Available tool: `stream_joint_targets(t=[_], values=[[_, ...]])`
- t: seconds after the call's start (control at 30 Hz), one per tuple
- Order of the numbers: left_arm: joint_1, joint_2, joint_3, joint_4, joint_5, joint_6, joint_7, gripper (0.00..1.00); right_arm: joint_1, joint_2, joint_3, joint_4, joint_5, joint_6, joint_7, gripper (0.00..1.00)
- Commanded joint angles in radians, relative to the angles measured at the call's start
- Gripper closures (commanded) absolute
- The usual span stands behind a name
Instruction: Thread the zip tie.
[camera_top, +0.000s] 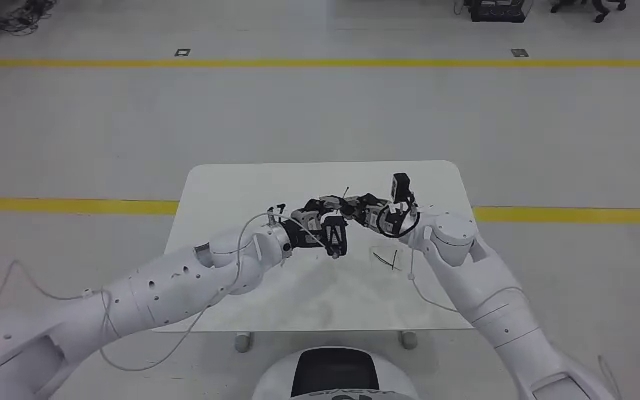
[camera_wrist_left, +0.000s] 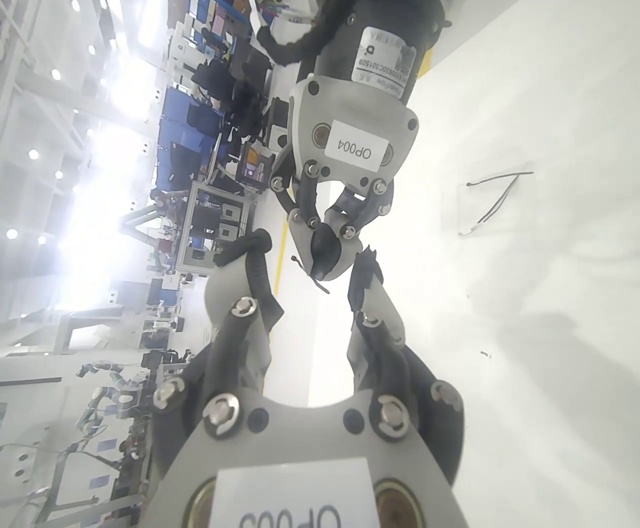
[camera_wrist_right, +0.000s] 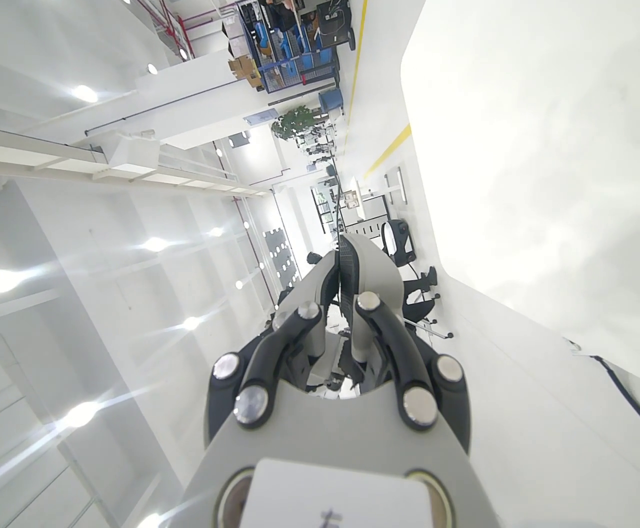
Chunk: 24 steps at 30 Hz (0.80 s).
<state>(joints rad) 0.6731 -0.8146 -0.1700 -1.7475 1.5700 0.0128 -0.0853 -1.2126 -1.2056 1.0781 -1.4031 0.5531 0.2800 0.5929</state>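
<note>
- While the right tool (camera_wrist_right: 344, 247) was pressed together on the zip tie (camera_wrist_left: 320, 284), a short length of the thin black strap stood out past its tips. The pinch was close to one end, apparently to keep that length stiff enough to aim.
- A small knob showed at one end of the strap, probably the head, though it was too small to confirm.
- The left tool (camera_wrist_left: 311, 250) was spread, with its fingers (camera_wrist_left: 372, 300) standing either side of the right tool's tip and the strap. No contact with the strap could be confirmed. This placement was judged to be a readiness to take the free end.
- Both tools met nose to nose above the middle of the table (camera_top: 240, 195), with the strap held clear of the surface, presumably so that either end could be reached without the table getting in the way.
- Spare ties (camera_wrist_left: 492, 200) lay flat on the table on the right arm's side, well apart from both tools.
- No closed loop was seen, so threading was judged not yet done. The main risk noted was the strap bending away as the left tool closed on it.
</note>
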Motion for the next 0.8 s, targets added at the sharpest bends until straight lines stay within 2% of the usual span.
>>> stream_joint_targets(t=[0.0,0.77], values=[[-0.001,0.0,0.0,0.0,0.0,0.002,-0.002,0.76,-0.002,0.0,0.0,-0.003,-0.003,0.002,-0.001,1.0],[-0.018,0.0,0.0,-0.026,0.0,-0.063,-0.058,0.83,-0.027,0.002,0.021,-0.037,-0.014,-0.008,-0.007,1.0]])
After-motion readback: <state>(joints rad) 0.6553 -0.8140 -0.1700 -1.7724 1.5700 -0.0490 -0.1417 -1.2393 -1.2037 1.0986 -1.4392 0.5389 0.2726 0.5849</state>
